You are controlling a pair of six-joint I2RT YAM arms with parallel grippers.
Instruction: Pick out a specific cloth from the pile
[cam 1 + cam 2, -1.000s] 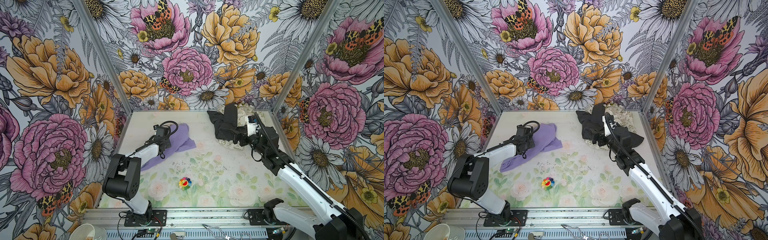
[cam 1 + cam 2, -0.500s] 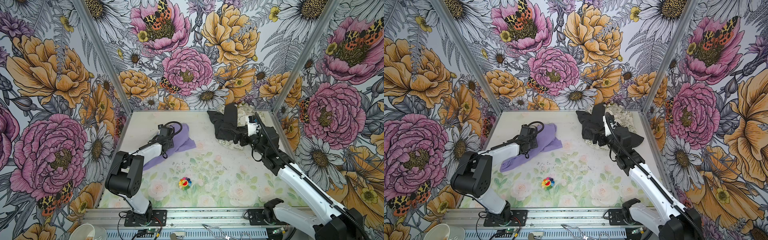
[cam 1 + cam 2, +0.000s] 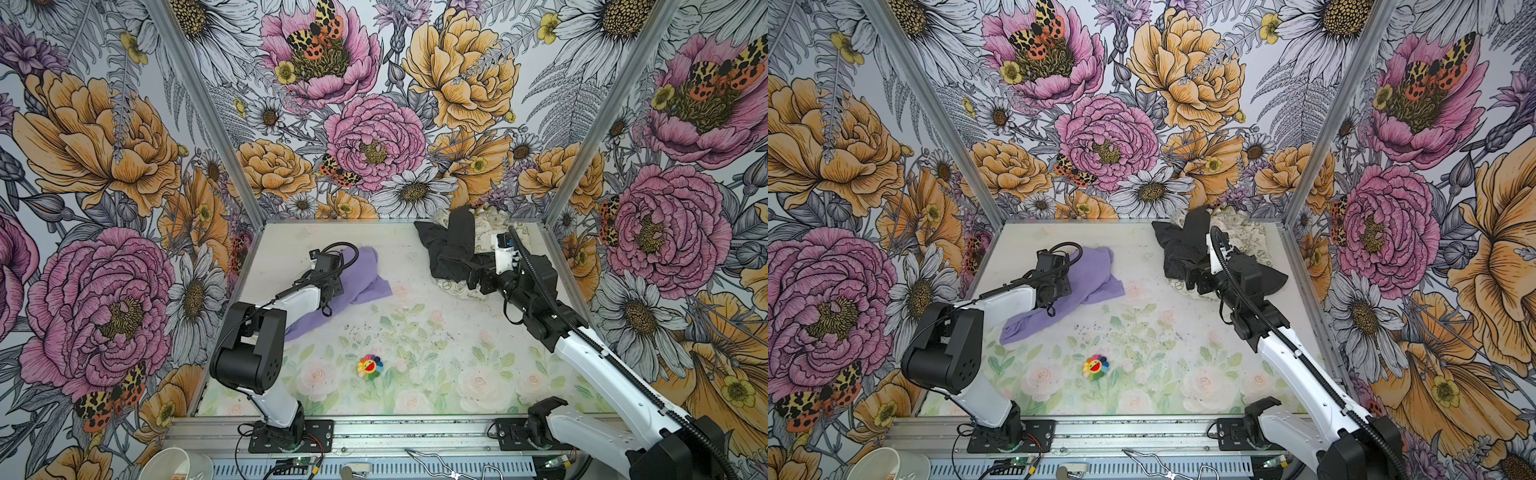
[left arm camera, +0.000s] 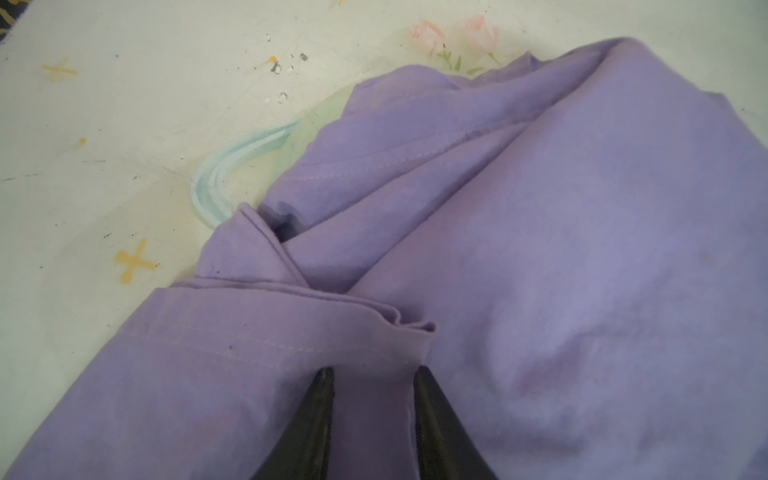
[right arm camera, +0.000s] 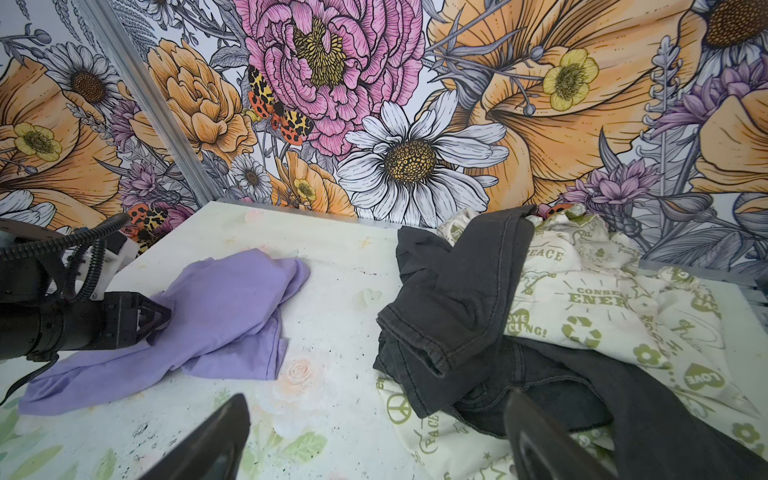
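Left fingers (image 4: 318,419) shifted slightly along the plain lavender fabric cloth (image 3: 365,278), part-spread, grip unclear; right fingers (image 5: 208,440) gaped empty. I needed a firm pinch.

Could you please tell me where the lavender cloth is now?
In both top views the cloth lies left of centre under the left gripper, apart from the black garment.

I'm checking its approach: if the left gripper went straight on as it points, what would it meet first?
The lavender cloth: its folded hem lies right across the left gripper's tips, with bunched fabric behind. Whether the tips touch it is unclear.
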